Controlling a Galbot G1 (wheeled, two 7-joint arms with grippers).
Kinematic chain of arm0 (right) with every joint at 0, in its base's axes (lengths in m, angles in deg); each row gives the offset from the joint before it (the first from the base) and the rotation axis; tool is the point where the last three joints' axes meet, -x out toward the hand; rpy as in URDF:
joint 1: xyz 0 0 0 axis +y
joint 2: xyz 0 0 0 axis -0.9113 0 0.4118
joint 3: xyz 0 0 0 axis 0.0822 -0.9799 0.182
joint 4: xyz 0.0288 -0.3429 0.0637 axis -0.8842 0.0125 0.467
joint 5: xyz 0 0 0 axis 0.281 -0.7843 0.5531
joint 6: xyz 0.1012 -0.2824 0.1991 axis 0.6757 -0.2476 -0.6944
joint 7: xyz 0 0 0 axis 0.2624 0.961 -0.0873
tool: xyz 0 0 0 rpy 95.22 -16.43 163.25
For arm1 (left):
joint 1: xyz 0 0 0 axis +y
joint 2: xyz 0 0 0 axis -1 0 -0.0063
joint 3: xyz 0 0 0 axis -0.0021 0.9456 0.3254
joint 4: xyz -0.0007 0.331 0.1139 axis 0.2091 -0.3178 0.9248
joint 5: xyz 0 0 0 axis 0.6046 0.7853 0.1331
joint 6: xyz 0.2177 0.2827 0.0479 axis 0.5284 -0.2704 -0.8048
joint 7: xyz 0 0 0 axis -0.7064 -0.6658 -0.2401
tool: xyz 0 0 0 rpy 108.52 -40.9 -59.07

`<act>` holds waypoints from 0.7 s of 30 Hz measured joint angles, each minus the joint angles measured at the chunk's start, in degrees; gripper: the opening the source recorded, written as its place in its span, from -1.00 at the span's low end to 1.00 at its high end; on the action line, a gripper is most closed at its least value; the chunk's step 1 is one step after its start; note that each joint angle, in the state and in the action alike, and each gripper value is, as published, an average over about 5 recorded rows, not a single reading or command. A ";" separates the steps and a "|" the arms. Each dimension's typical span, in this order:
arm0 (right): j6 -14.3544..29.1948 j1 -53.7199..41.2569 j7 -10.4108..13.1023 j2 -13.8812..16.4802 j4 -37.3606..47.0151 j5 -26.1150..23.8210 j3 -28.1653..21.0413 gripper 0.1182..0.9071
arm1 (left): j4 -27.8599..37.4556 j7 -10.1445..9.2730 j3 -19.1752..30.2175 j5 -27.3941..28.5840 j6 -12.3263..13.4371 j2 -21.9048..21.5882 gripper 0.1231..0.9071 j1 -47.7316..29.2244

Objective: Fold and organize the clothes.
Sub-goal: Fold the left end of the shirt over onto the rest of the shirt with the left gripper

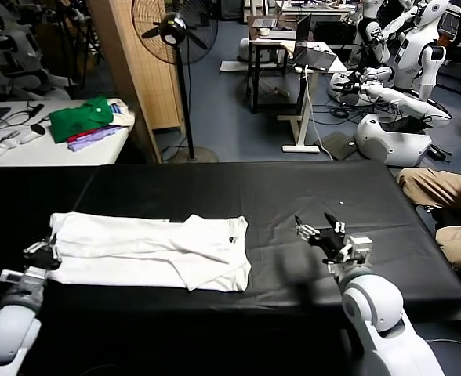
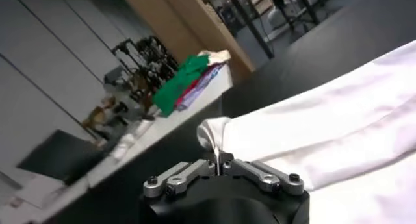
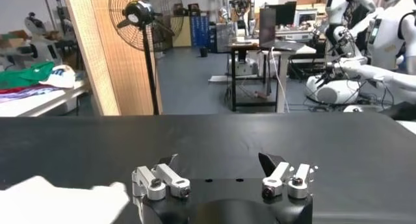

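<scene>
The left pincer (image 1: pixel 44 252) sits at the left end of the white T-shirt (image 1: pixel 148 252), its fingers drawn together on a pinch of the cloth at the shirt's left edge; in the left wrist view the two fingers (image 2: pixel 220 159) meet on a small raised fold of white fabric (image 2: pixel 211 133). The shirt lies flat and folded into a long band on the black desk (image 1: pixel 309 192), stretching from the left pincer toward the middle, with one flap turned over near its right end.

The right pincer (image 1: pixel 319 227) hovers over bare black cloth to the right of the shirt, apart from it, its fingers spread wide and holding nothing; the right wrist view shows both fingers (image 3: pixel 154 180) well apart.

Behind the black desk, at the left, a white desk (image 1: pixel 50 149) carries a green shirt (image 1: pixel 80 119) on purple cloth (image 1: pixel 93 139). A standing fan (image 1: pixel 176 31) rises beside a wooden panel (image 1: pixel 132 63).
</scene>
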 joint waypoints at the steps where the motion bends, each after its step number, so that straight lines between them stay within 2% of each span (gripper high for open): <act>1: -0.01 0.43 0.02 -0.08 -0.24 -0.19 0.25 0.72 | -1.15 0.08 0.90 -1.37 -0.83 0.74 -0.95 -0.31; 5: -0.10 2.14 0.09 -0.42 -1.13 -0.69 1.52 0.72 | -6.16 -0.35 6.20 -9.85 -4.15 4.45 -0.95 -2.32; 10: -0.21 3.55 0.12 -0.90 -1.75 -0.98 2.92 0.72 | -11.50 -2.62 14.15 -21.64 -7.44 9.22 -0.95 -6.51; 12: -0.22 3.94 0.12 -0.98 -1.88 -1.03 3.27 0.72 | -12.68 -3.08 16.97 -24.55 -8.08 10.91 -0.95 -8.22; 15: -0.24 4.20 0.10 -0.99 -1.94 -1.14 3.41 0.72 | -13.29 -3.31 20.56 -25.74 -8.34 13.22 -0.95 -10.35; 21: -0.37 3.73 0.07 -0.96 -1.48 -1.24 2.96 0.72 | -13.09 -3.17 25.04 -23.52 -8.31 16.63 -0.95 -11.79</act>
